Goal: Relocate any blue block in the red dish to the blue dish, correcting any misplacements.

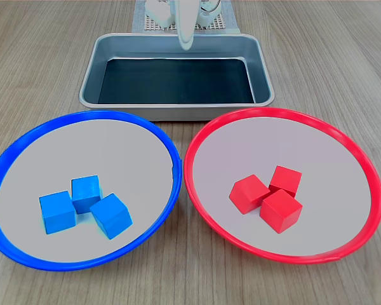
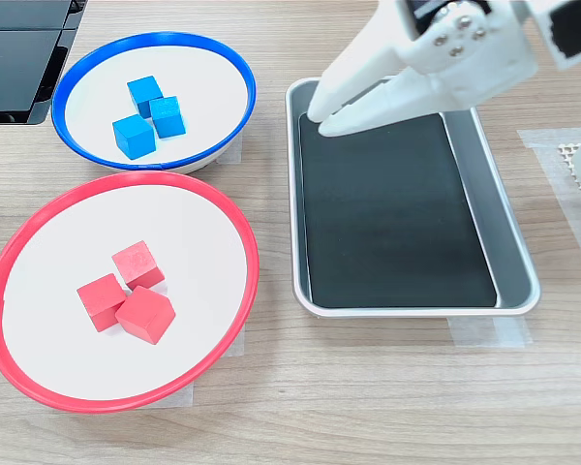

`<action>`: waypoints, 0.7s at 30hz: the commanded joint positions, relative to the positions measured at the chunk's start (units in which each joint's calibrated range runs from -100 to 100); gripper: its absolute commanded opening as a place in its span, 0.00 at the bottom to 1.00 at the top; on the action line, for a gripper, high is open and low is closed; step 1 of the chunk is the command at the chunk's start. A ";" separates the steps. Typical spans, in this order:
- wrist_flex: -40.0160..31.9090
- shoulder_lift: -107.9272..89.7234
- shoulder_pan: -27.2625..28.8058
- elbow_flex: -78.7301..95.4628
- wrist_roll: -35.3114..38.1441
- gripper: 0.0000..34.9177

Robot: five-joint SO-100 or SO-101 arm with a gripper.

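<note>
First exterior view. Only the pale white tip of the jaws (image 1: 186, 32) enters from the top edge, hanging over the far rim of the rectangular metal tray (image 1: 92, 76) with its dark inside; whether they are spread or pressed together cannot be told here. Nearer the camera than the jaws and toward the first exterior view's left lies the large round blue-rimmed dish with a pale grey inside (image 1: 25, 143). It holds three small bright blue plastic cubes: one (image 1: 57, 212), one (image 1: 86, 193) and one (image 1: 112, 215), clustered and touching. Nearer than the jaws and toward the first exterior view's right lies the large round red-rimmed dish with a pale grey inside (image 1: 349, 143). It holds three small red plastic cubes (image 1: 267, 194) bunched together; no blue cube lies in it. Both dishes sit on the wood-grain tabletop (image 1: 38, 51).

Second exterior view. The white jaws (image 2: 331, 108) hang over the tray's (image 2: 508, 252) upper left corner, tips nearly together, nothing between them. The blue-rimmed dish (image 2: 77, 68) lies well apart from the jaws toward the second exterior view's left, with its three blue cubes at (image 2: 145, 94), (image 2: 167, 116) and (image 2: 135, 136). The red-rimmed dish (image 2: 19, 232) lies below and left of the jaws, carrying the red cubes (image 2: 126, 291). A dark flat object (image 2: 19, 48) fills the upper left corner.
</note>
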 commanded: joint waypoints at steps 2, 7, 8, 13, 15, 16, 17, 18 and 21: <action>5.52 -18.83 0.17 10.67 -1.12 0.00; 14.44 -24.12 -0.30 11.76 -2.49 0.00; 15.01 -24.89 -0.49 12.13 -2.69 0.00; 19.31 -29.41 -1.24 14.04 -3.22 0.00; 20.54 -31.37 -0.87 15.31 -3.22 0.00; 20.79 -31.97 -0.77 15.86 -3.22 0.00; 21.21 -32.99 -0.49 16.59 -3.22 0.00; 21.70 -34.18 -0.21 17.50 -3.17 0.00; 22.77 -37.00 0.64 19.68 -2.93 0.00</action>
